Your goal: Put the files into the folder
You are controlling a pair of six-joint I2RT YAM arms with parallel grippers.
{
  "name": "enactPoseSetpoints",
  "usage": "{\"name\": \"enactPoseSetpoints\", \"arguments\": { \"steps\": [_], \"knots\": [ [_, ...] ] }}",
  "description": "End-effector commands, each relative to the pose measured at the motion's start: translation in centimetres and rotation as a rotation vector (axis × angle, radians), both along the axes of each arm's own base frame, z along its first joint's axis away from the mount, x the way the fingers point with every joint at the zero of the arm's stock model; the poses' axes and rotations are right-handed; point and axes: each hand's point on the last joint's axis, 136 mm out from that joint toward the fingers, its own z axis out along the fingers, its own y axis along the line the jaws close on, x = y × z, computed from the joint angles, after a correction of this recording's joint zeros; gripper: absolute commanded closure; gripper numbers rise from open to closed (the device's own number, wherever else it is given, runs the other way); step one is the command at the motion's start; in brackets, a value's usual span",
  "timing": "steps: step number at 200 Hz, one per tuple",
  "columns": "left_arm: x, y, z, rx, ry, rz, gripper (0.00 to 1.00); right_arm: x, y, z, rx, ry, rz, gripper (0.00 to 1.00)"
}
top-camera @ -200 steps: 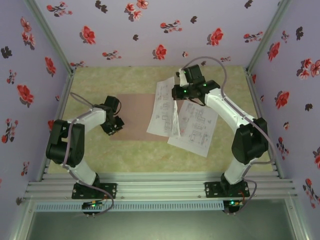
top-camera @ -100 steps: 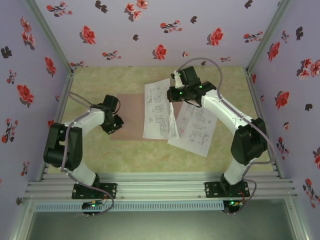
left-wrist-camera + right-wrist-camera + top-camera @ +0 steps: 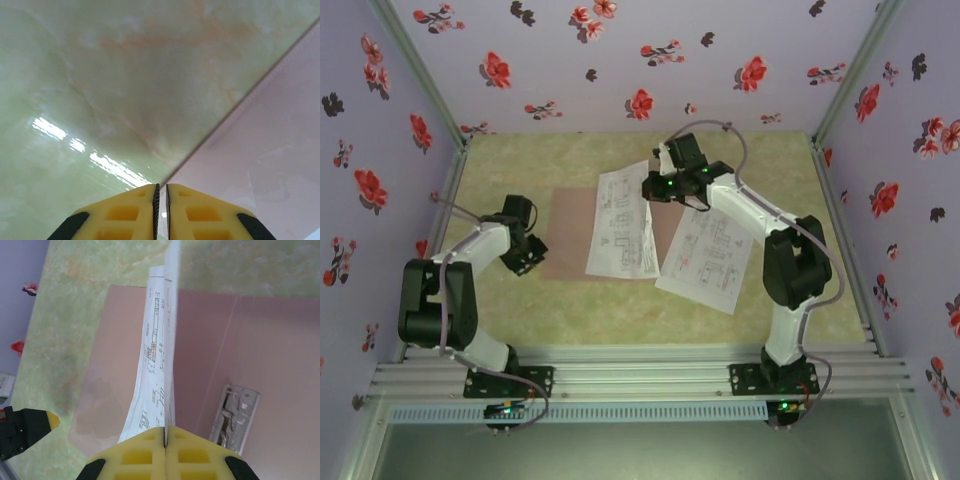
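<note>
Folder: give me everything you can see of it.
The folder is thin pinkish-brown card, lying open and flat on the green marbled table, with a centre crease and a metal clip inside. A printed sheet pinched by the right gripper drapes over its middle. The slightly open left gripper sits at its left edge; grip unclear.

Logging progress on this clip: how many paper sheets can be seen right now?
2. The held sheet hangs from the right gripper over the folder; the second sheet lies flat further right. More could be hidden beneath it.
</note>
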Motion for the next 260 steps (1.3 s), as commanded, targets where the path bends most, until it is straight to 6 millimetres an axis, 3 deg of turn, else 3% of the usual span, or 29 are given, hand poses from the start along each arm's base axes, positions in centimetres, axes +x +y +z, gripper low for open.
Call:
{"name": "enactPoseSetpoints", "arguments": {
  "steps": [1,54,167,228,260],
  "knots": [
    [-0.4,0.8,-0.9,0.028,0.046,-0.034,0.86,1.3,1.6,1.3,0.090,-0.010,0.015,1.00],
    [0.3,0.4,-2.5,-0.004,0.072,-0.023,0.89,3.6,3.3,0.2,0.171,0.025,-0.004,1.00],
    [1.0,-0.3,-2.8,-0.043,0.054,-0.001,0.91,4.8,6.2,-2.9,0.267,0.105,0.013,1.00],
    [1.1,-0.4,-3.3,-0.047,0.071,-0.002,0.92,4.3,8.6,-4.5,0.300,0.143,0.049,1.00],
    [1.4,-0.5,-3.4,-0.046,0.073,-0.005,0.92,3.6,8.7,-5.7,0.288,0.167,0.079,1.00]
  ]
}}
